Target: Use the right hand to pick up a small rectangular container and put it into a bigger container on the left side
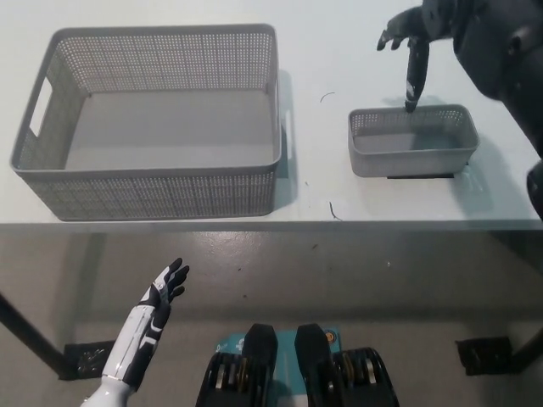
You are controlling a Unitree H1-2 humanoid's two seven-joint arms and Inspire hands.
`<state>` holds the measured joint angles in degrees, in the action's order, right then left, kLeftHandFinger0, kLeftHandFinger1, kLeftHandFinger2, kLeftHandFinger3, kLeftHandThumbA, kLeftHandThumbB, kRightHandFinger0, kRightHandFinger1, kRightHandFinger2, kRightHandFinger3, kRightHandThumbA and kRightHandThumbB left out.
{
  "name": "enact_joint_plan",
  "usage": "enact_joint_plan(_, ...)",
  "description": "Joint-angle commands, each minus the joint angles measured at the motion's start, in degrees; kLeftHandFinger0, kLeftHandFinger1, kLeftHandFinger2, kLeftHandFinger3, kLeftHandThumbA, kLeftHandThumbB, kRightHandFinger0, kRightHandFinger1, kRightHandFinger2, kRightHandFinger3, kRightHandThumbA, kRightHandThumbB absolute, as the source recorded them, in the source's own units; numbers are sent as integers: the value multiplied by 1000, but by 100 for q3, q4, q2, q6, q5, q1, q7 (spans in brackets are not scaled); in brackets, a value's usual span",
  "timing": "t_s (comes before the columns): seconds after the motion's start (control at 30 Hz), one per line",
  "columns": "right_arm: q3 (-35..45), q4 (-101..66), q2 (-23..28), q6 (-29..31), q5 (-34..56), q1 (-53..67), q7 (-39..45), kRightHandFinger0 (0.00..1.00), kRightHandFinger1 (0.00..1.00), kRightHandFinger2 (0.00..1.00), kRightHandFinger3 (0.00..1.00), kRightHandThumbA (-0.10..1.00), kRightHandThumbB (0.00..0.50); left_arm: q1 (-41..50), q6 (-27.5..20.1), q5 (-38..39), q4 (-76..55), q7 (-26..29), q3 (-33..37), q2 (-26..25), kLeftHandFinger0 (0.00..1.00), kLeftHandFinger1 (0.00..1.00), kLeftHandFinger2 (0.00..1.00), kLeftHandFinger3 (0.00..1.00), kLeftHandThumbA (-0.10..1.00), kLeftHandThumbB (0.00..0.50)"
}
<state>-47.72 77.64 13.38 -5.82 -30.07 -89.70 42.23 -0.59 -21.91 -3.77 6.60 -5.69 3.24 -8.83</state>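
Now my right hand [417, 38] hangs open over the far rim of the small container [412, 141], fingers spread, holding nothing. Small container sits on the table [339, 51], right of the big basket [157, 119]. Left hand [164, 287] rests open below the table edge.

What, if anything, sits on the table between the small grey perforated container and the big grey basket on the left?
A couple of thin dark curved strands; otherwise only bare white table separates the small grey perforated container from the big grey basket.

White table [339, 34]: two grey baskets [161, 119] [412, 141]
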Motion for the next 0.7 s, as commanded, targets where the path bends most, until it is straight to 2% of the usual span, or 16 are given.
enact_joint_plan(0.0, -85, 202, -40, 216, -386, -409, -79, 1000, 1000, 1000, 1000, 1000, 380, 24, -158, -93, -228, 35, -33, -61, 1000, 1000, 1000, 1000, 1000, 289)
enact_joint_plan(0.07, 30, 259, -43, 312, -296, -330, -88, 1000, 1000, 1000, 1000, 1000, 342, 26, -149, -152, -244, 44, -36, -76, 1000, 1000, 1000, 1000, 1000, 289)
enact_joint_plan(0.1, 61, 281, -54, 304, -291, -303, -112, 1000, 1000, 1000, 1000, 1000, 340, 27, -154, -170, -247, 48, -38, -77, 1000, 1000, 1000, 1000, 1000, 288)
enact_joint_plan(0.13, 44, 303, -72, 288, -331, -251, -203, 1000, 1000, 1000, 1000, 1000, 366, 32, -146, -180, -264, 46, -38, -78, 1000, 1000, 1000, 1000, 1000, 289)
enact_joint_plan(0.17, -3, 337, -98, 191, -395, -211, -261, 1000, 1000, 1000, 1000, 1000, 422, 38, -125, -176, -278, 43, -40, -76, 1000, 1000, 1000, 1000, 1000, 289)
enact_joint_plan(0.2, -26, 375, -125, 55, -437, -180, -289, 1000, 1000, 1000, 1000, 1000, 445, 42, -112, -179, -285, 43, -44, -74, 1000, 1000, 1000, 1000, 1000, 289)
enact_joint_plan(0.33, 35, 382, -140, 197, -469, 11, -492, 1000, 1000, 1000, 1000, 1000, 412, 40, -105, -200, -310, 37, -53, -86, 1000, 1000, 1000, 1000, 1000, 295)
enact_joint_plan(0.47, 119, 425, -199, 127, -462, 230, -654, 1000, 1000, 1000, 1000, 1000, 418, 45, -120, -150, -321, 11, -57, -86, 1000, 1000, 1000, 1000, 1000, 299)
enact_joint_plan(0.6, 199, 484, -219, 47, -450, 430, -648, 1000, 1000, 1000, 1000, 1000, 401, -1, -151, -143, -301, 3, -61, -98, 1000, 1000, 1000, 1000, 1000, 300)
enact_joint_plan(0.63, 213, 480, -209, 87, -454, 496, -780, 1000, 1000, 1000, 1000, 1000, 411, -1, -154, -142, -308, 2, -59, -95, 1000, 1000, 1000, 1000, 1000, 301)
enact_joint_plan(0.67, 241, 472, -194, 84, -459, 580, -995, 1000, 1000, 1000, 1000, 1000, 444, -12, -143, -165, -331, 9, -64, -102, 1000, 1000, 1000, 1000, 1000, 302)
